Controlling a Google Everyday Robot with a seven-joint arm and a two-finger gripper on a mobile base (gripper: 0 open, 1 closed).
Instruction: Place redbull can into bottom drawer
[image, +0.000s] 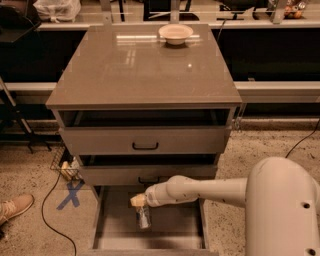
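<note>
redbull can (143, 217): one, slim and silvery, seen upright over the floor of the bottom drawer (172, 227), left of the drawer's middle; whether the floor is touched cannot be told.
gripper (138, 202): closed on the can's top end, at 12 o'clock from the can; the white arm (200, 190) is reached in from 3 o'clock.
bottom drawer: one, pulled far out, with a flat grey floor and low side walls.
upper drawers: two, the top drawer (100, 141) and the middle drawer (110, 175), each shut and fitted with one black bar handle, stacked at 12 o'clock from the can.
cabinet top (145, 70): glossy grey-brown, with light reflected on it.
bowl (175, 33): one, cream, set at the top's 12 o'clock edge.
room floor (260, 150): speckled; one blue tape cross (70, 194) at 9 o'clock from the open drawer, one dark cable (45, 220) beside it, one tan shoe (15, 207) further toward 9 o'clock.
</note>
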